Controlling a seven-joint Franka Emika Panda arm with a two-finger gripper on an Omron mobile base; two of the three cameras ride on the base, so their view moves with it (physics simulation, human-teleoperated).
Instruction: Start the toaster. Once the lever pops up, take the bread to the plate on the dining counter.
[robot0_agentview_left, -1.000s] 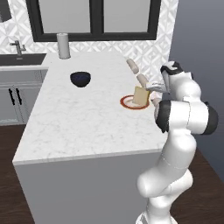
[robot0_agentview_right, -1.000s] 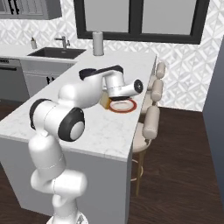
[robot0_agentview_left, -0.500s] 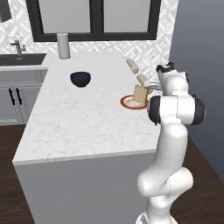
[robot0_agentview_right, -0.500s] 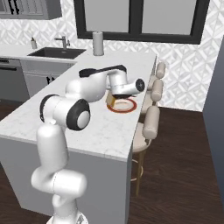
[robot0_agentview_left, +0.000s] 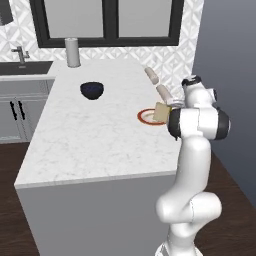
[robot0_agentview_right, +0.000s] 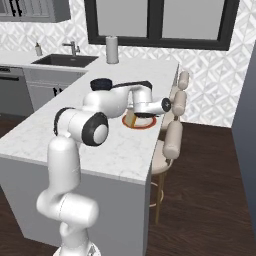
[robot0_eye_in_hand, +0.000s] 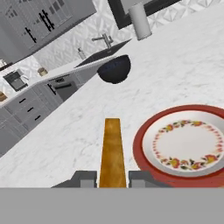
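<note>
Gripper (robot0_eye_in_hand: 112, 179) pinching the bread (robot0_eye_in_hand: 112, 151), bread up on its edge beside the plate (robot0_eye_in_hand: 186, 144), white bench (robot0_agentview_left: 100, 130), dark bowl (robot0_agentview_left: 92, 90) far off

Dark wood floor (robot0_agentview_right: 200, 165), patterned tile wall (robot0_agentview_left: 165, 60), black-framed windows (robot0_agentview_right: 160, 22), sink (robot0_agentview_right: 65, 60), grey cabinets (robot0_agentview_left: 12, 112), padded stools (robot0_agentview_right: 170, 142)

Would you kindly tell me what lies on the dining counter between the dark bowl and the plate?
Nothing stands there: bare marble separates the dark bowl from the plate on the dining counter, seen in the left base view.
</note>
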